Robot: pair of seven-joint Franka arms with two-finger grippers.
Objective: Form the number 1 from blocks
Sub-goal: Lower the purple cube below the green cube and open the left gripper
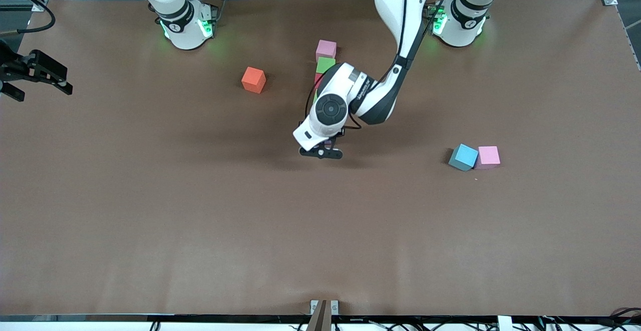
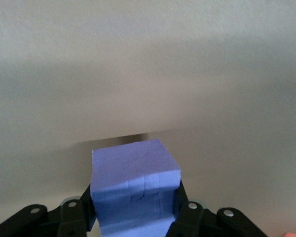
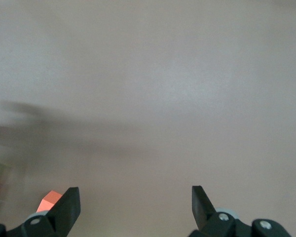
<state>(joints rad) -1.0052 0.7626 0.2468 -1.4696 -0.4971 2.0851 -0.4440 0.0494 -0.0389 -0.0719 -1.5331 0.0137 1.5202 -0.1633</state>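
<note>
The left gripper (image 1: 323, 151) hangs low over the middle of the table (image 1: 150, 211), its fingers (image 2: 185, 210) clamped on the sides of the purple block (image 2: 135, 185). In the left wrist view the block sits squarely between the pads with bare table under it; whether it touches the table I cannot tell.

Farther from the front camera than that gripper, a line of blocks runs toward the robots' bases: a pink block (image 1: 326, 49) farthest, a green block (image 1: 325, 64) touching it on the nearer side, then a sliver of the red block (image 1: 317, 78) mostly hidden under the left arm's wrist.

An orange cube (image 1: 253, 79) lies apart, toward the right arm's end. Near the left arm's end a teal cube (image 1: 463, 156) and a second pink block (image 1: 488, 156) sit touching.

The right gripper (image 1: 35, 73) waits over the table edge at its own end, jaws spread wide and holding nothing.
</note>
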